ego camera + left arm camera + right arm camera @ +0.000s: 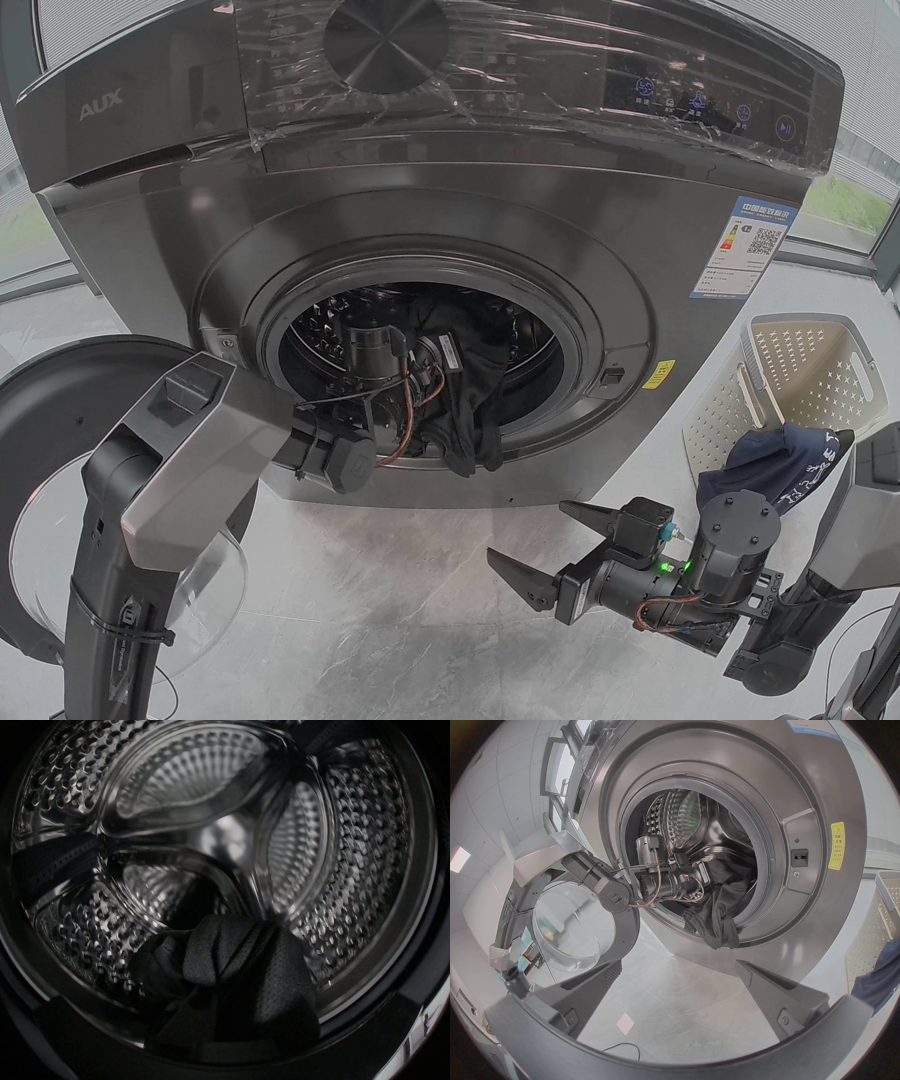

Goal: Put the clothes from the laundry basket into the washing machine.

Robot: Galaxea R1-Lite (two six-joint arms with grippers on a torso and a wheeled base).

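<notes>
Head view: grey metal front-load washer [450,216], round door [37,422] swung open on the left, clear domed glass in it. Left arm [187,450] reaches into the drum opening. The left gripper [450,354] is clenched on a black garment [473,403]. The garment is limp and dark, part inside the drum, part draped out over the lower lip. Right gripper [525,531] hovers low over the floor [375,591] in front of the washer, spread wide, holding nothing; its fingers are black and wedge-shaped. The floor is grey marbled tile. Cream plastic basket [825,366], perforated walls, sits tilted on the floor right of the washer. A navy garment [773,464] with white print hangs over its near rim.

Left wrist view: shiny steel drum [365,860], dimpled and holed, with smooth raised paddles. Black garment bunched in folds at the drum's lower front, fine mesh knit.

Right wrist view: right gripper released, pointing at the washer. Black garment hangs over the door seal in twisted strips, beside the left arm's wrist. Basket and navy garment at the edge.
</notes>
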